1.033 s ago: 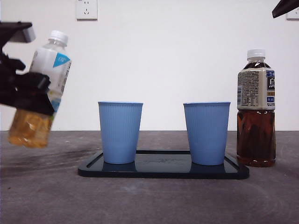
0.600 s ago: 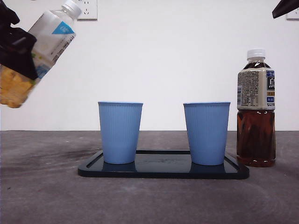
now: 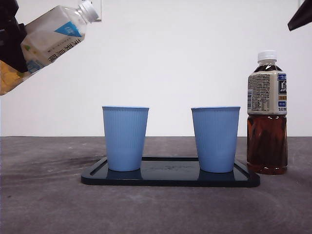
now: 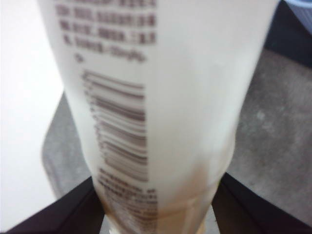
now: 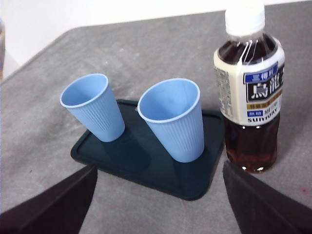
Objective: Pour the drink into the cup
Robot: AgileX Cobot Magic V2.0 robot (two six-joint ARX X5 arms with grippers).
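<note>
The left gripper [image 4: 156,214] has its fingers [image 4: 58,214] pinching the white-labelled bottle [image 3: 48,36] low on its body, capped neck tilted away from them, above and apart from the nearer blue cup [image 3: 125,138]. The right gripper [image 5: 156,204] hangs spread, holding nothing.

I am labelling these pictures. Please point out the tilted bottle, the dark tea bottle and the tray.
tilted bottle [image 3: 51,31]: front view, on its label.
dark tea bottle [image 5: 248,92]: right wrist view, on its label.
tray [image 3: 170,179]: front view, on its front rim.
</note>
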